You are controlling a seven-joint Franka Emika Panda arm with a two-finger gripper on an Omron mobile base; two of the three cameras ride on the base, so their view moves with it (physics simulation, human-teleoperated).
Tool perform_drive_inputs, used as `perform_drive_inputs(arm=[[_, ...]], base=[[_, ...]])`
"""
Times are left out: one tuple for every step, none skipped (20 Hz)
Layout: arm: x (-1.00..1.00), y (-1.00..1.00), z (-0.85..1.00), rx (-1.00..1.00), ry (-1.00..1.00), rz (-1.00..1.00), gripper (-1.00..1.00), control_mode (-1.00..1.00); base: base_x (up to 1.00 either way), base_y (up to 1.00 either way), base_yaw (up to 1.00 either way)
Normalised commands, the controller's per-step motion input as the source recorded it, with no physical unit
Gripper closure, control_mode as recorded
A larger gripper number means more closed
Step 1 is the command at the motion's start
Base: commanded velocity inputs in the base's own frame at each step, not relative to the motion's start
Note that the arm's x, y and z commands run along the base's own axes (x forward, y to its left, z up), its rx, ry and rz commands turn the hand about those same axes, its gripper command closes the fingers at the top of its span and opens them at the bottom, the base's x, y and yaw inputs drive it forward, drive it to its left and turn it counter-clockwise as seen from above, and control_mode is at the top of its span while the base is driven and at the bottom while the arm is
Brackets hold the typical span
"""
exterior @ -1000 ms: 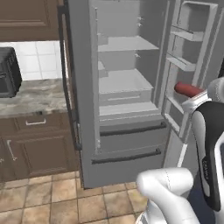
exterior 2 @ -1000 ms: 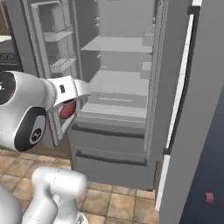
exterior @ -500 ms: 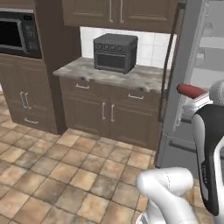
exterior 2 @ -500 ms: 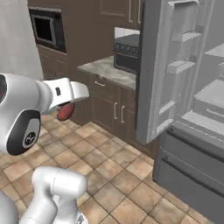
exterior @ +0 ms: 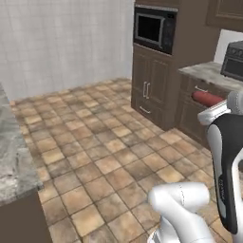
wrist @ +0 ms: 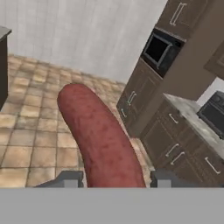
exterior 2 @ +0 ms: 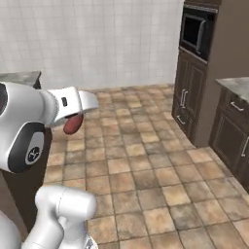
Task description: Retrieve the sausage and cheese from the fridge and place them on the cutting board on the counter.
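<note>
The base is swinging away from the fridge, now facing tiled floor (exterior 2: 146,170). The fingers (wrist: 113,179) are gripping the sausage (wrist: 98,135), lower centre of the hand view; with much of it jutting past the grip, further turning could be working it loose.

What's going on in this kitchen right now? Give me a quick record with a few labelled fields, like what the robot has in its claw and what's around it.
held item: sausage, reddish-brown, sticking out past the fingertips
gripper: shut on the sausage
ahead of the arm: tiled floor, white tiled wall
to the right: dark brown cabinets with a built-in microwave
counter: marbled top, a dark countertop oven standing on it
cutting board: cannot tell where
</note>
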Motion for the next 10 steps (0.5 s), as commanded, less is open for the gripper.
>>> perform_drive_inputs(arm=[[0.0,0.0,0.0,0.0,0.0,0.0,1.0,1.0],[0.0,0.0,0.0,0.0,0.0,0.0,1.0,1.0],[0.0,0.0,0.0,0.0,0.0,0.0,1.0,1.0],[0.0,0.0,0.0,0.0,0.0,0.0,1.0,1.0],[0.0,0.0,0.0,0.0,0.0,0.0,1.0,1.0],[0.0,0.0,0.0,0.0,0.0,0.0,1.0,1.0],[0.0,0.0,0.0,0.0,0.0,0.0,1.0,1.0],[0.0,0.0,0.0,0.0,0.0,0.0,1.0,1.0],[0.0,0.0,0.0,0.0,0.0,0.0,1.0,1.0],[0.0,0.0,0.0,0.0,0.0,0.0,1.0,1.0]], base=[[-0.58,0.14,0.92],[-0.6,0.15,0.91],[-0.67,0.17,0.89],[-0.76,0.26,0.88],[-0.79,0.6,0.83],[-0.59,0.83,0.76],[-0.44,0.92,0.72],[-0.51,0.88,0.75],[-0.59,0.93,0.76],[-0.59,0.99,0.76]])
